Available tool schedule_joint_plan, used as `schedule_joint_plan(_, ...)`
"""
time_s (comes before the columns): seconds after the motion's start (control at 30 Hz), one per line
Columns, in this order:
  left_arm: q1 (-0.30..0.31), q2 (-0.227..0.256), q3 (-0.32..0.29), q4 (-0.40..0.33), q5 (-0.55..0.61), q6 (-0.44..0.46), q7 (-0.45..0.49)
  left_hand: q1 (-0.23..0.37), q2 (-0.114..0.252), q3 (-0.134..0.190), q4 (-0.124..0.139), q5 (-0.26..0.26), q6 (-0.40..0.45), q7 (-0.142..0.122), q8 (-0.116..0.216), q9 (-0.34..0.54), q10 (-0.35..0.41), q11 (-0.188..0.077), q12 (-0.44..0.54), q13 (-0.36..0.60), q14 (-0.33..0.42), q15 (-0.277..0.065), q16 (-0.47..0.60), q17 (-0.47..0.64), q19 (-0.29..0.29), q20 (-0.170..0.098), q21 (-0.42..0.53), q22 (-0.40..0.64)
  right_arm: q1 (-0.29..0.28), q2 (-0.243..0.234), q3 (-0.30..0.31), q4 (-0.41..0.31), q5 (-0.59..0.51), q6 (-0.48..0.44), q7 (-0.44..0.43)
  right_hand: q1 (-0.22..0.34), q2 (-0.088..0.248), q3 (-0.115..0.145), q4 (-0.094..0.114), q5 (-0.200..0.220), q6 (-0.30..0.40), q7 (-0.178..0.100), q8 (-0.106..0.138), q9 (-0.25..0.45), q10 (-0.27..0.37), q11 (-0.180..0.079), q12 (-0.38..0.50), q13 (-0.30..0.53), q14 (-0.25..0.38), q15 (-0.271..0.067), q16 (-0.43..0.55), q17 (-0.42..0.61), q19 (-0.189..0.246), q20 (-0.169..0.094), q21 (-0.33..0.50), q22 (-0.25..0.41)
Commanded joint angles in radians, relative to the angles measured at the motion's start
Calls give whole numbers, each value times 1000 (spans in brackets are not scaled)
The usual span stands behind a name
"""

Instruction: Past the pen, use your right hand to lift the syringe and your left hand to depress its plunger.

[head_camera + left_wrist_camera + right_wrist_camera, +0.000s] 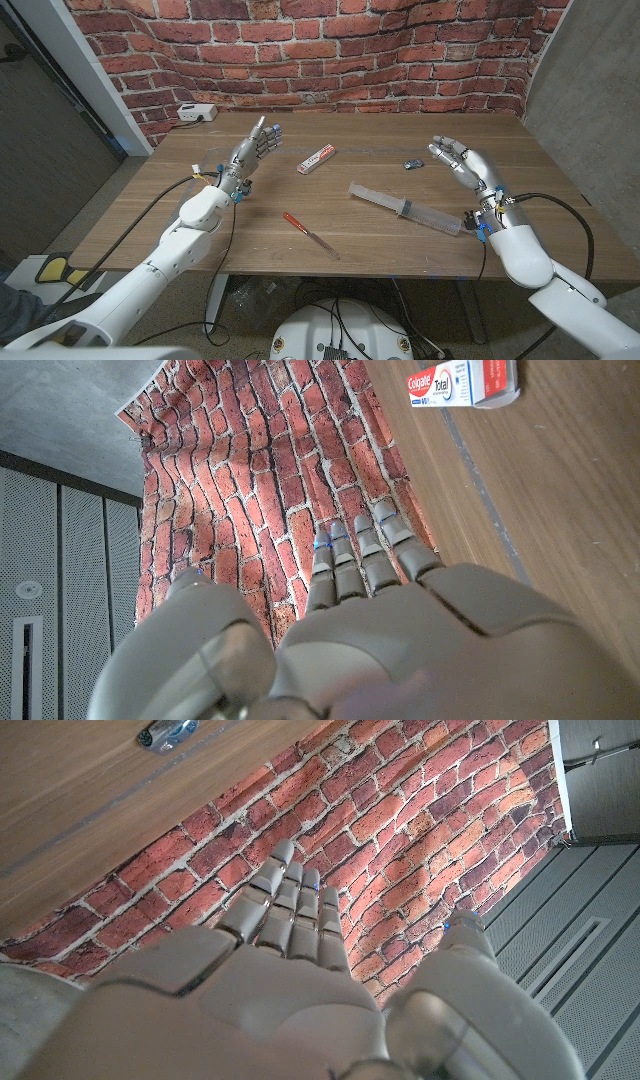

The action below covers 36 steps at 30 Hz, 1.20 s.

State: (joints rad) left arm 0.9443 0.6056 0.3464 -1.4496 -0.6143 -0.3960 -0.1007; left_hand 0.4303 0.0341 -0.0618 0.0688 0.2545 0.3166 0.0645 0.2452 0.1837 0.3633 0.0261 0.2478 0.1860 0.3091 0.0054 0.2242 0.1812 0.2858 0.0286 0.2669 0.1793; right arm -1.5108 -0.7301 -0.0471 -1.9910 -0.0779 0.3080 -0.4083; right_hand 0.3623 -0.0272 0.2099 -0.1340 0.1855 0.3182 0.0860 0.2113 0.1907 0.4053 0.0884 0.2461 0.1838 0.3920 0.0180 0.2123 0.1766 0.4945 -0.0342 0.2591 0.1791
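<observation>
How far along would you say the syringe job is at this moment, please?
Nothing looks done yet. The syringe lies on the table, beyond the red pen, untouched. Nothing is in hand: the right hand and left hand are both open and empty. Left: the right hand must grasp and lift the syringe, then the left must press the plunger.

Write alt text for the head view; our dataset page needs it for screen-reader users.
A clear syringe lies untouched on a wooden table, between the robot's open left hand and open right hand. A red pen lies nearer the front edge, a toothpaste box and a small dark object farther back, before a brick wall.
</observation>
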Motion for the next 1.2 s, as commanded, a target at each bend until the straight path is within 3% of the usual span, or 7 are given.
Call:
schedule_joint_plan(0.03,-17,12,19,-11,28,21,-2,1,7,-6,0,0,9,1,5,3,7,1,3,3,3,1,-4,2,-1,-8,-6,1,-56,25,45,-26,-173,-30,-73,14,-6,2,-4,11,9,1,3,3,2,-3,0,2,6,0,-2,3,4,-5,3,1)
schedule_joint_plan(0.5,-13,9,14,-16,51,7,34,5,14,-7,1,-4,20,0,1,3,20,-1,-1,3,19,1,-6,2,5,-7,-10,1,-105,39,76,-71,-384,-111,-155,56,-31,4,-25,22,37,-27,9,3,29,-23,2,2,34,-23,-7,2,32,-20,-1,0)
schedule_joint_plan(0.77,12,10,0,-38,73,-8,83,13,22,-4,-1,-5,32,-3,1,3,30,-3,-3,3,30,0,-7,1,5,3,-14,1,-156,47,98,-114,-479,-191,-180,62,-31,6,-21,27,59,-36,11,3,13,-15,-9,2,23,-18,-18,4,19,-12,-12,1)
schedule_joint_plan(0.97,27,6,-6,-58,67,3,105,22,33,1,-2,-6,45,-1,1,3,47,-1,-1,3,46,1,-5,1,13,10,-14,1,-182,46,81,-159,-656,-322,-222,67,-30,7,-19,30,69,-52,12,3,26,-26,-6,3,29,-19,-18,4,21,-8,-15,2)
schedule_joint_plan(1.2,40,2,-14,-56,58,-11,104,30,43,6,-3,-7,50,0,0,3,52,-1,-3,3,52,1,-7,1,23,10,-13,1,-182,23,66,-161,-696,-359,-238,67,-29,8,-17,31,77,-59,13,3,33,-28,-5,3,35,-27,-17,5,25,-14,-15,3)
